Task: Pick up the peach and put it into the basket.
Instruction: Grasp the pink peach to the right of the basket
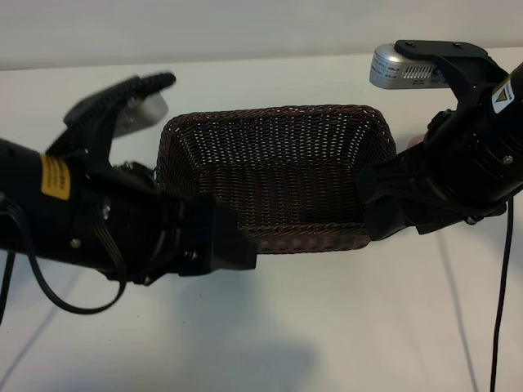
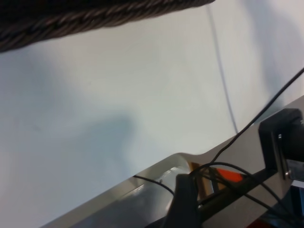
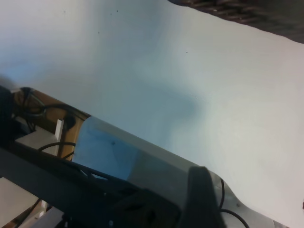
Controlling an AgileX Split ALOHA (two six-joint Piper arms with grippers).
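Observation:
The dark brown wicker basket (image 1: 278,175) stands in the middle of the white table, and nothing lies inside it. A thin pale pink sliver just right of the basket looks like the peach (image 1: 417,140), almost wholly hidden behind the right arm. My left gripper (image 1: 233,245) hovers at the basket's front left corner. My right gripper (image 1: 380,204) hovers at its front right corner. Both stand open and hold nothing. Each wrist view shows one dark finger (image 2: 186,199) (image 3: 202,194), bare tabletop and a strip of the basket's braided rim (image 2: 71,19) (image 3: 247,12).
Black cables trail over the table at the front left (image 1: 49,302) and front right (image 1: 494,327). Both wrist views show the table's near edge (image 2: 118,185) (image 3: 142,147), with frame parts and wiring below it. Open white tabletop lies in front of the basket.

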